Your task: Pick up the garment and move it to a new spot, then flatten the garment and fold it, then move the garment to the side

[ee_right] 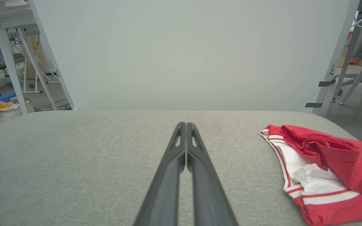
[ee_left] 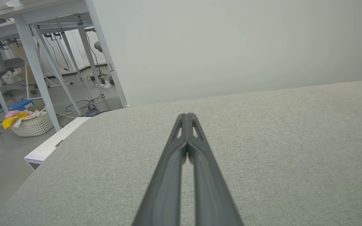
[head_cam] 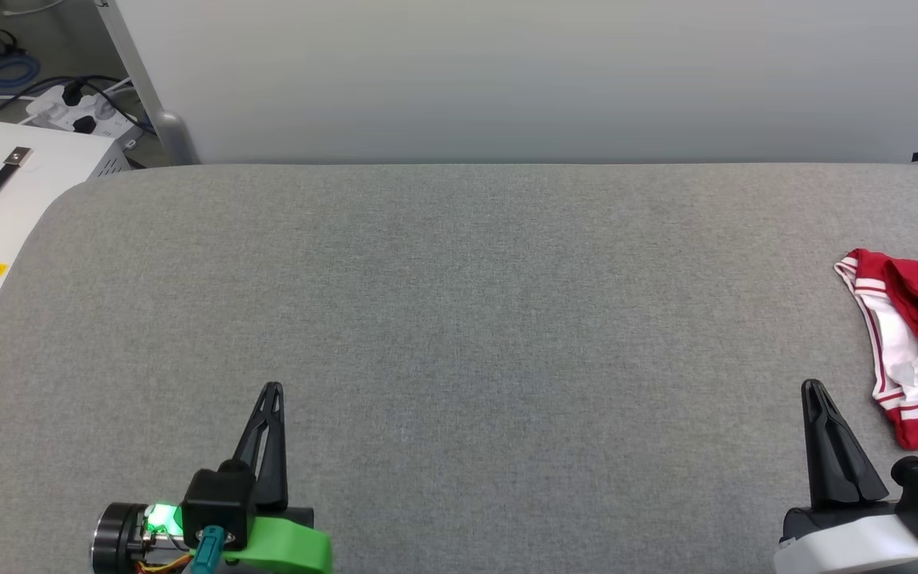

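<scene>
- Grey cloth covers the worktop (head_cam: 459,319); its far edge runs straight below a pale wall panel (head_cam: 507,80), and its far left corner is rounded
- Open grey cloth stretches across the middle and left, from the near edge to the far edge, with wide room between the two hands
- Beyond the left edge stand a white box (head_cam: 5,199) with a black handle and, farther off, a power strip (head_cam: 80,112) with cables
- the garment (head_cam: 917,351) lies crumpled at the worktop's right edge, red bunched over white with striped trim; it runs out of the head view's right side
- left hand (head_cam: 272,391) sits near left, fingers pressed together and empty, pointing toward the far edge
- right hand (head_cam: 814,389) sits near right, likewise closed and empty; the garment lies just beside it to the right, apart from its fingers
</scene>
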Controlling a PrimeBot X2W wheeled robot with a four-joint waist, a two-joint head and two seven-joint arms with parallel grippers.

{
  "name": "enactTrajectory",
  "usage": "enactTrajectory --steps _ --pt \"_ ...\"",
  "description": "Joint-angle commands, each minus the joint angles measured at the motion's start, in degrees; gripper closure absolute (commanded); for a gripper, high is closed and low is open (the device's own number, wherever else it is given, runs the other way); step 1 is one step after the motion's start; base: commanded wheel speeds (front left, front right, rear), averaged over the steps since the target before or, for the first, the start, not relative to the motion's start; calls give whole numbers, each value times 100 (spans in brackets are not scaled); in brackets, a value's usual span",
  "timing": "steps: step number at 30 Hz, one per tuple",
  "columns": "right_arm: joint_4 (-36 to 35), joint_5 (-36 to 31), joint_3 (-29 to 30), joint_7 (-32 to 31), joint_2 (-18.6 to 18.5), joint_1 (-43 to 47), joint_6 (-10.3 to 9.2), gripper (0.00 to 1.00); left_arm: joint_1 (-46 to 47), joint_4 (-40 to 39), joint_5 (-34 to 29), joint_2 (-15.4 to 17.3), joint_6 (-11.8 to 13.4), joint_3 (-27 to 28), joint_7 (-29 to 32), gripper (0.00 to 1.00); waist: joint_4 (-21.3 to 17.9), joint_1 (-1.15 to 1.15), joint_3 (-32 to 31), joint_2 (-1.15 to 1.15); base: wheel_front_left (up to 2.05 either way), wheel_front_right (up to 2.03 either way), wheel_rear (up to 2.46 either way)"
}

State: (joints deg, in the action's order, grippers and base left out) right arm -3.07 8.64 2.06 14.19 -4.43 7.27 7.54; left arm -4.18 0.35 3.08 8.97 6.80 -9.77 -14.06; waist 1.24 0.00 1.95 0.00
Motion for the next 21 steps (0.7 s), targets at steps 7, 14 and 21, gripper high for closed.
enactTrajectory --steps 7,14,21 --pt "28 -90 -15 -102 16 -75 -1 100 40 -4 -32 -62 -71 86 101 100 -7 0 -12 0 0 0 0" --pt "46 -138 -27 -185 25 -115 -1 100 64 -6 -50 -96 -109 141 183 100 -15 0 -23 0 0 0 0" --pt "63 -186 -39 -267 34 -156 -1 100 88 -8 -67 -130 -147 197 264 100 -22 0 -35 0 0 0 0"
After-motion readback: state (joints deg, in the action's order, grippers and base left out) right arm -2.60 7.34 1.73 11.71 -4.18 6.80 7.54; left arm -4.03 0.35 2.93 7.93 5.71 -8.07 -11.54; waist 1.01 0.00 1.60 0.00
